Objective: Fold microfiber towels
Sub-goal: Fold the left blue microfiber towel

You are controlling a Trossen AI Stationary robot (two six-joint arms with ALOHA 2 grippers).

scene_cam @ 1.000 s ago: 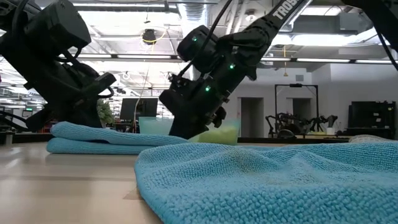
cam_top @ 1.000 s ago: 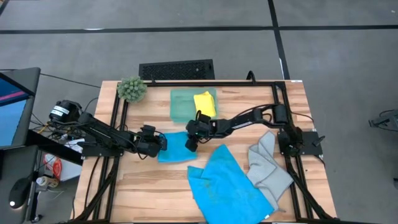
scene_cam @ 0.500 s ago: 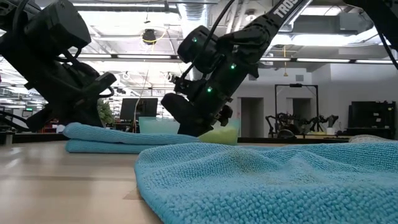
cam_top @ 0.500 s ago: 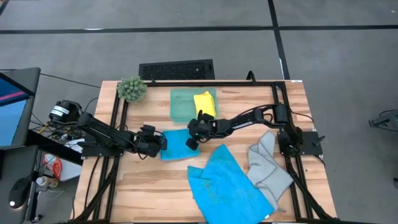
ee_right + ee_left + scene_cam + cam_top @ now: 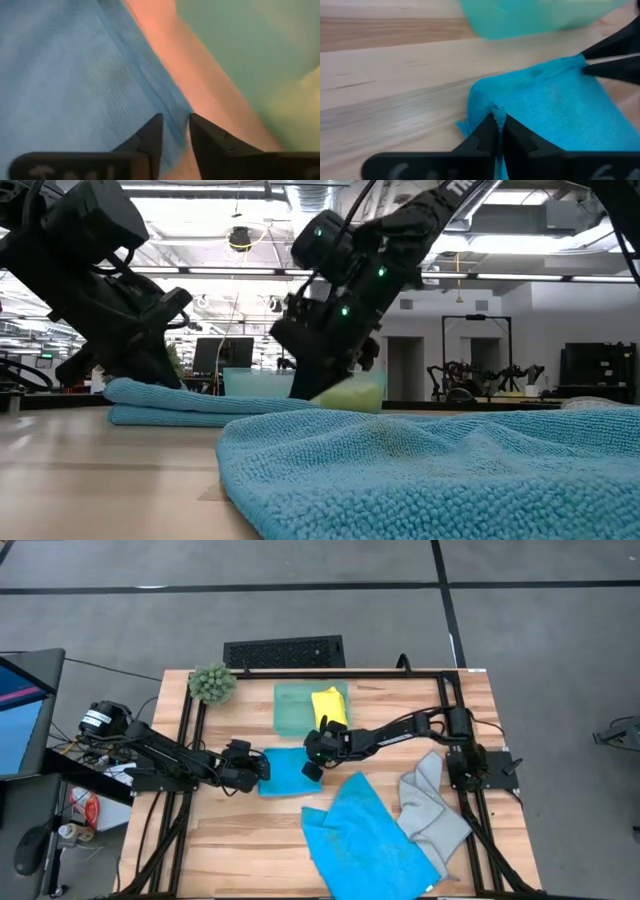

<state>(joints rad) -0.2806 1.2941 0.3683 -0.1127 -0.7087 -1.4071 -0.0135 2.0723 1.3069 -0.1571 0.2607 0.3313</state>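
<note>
Folded blue microfiber towel lies at the middle of the wooden surface in the high view, between the two arms. Left claw is pinched closed on the towel's left edge, cloth showing between its fingertips. Right claw sits at the towel's right corner with a narrow gap between its fingers; whether it grips the cloth cannot be told. A larger blue towel and a grey towel lie lower right, a yellow towel on the teal tray.
</note>
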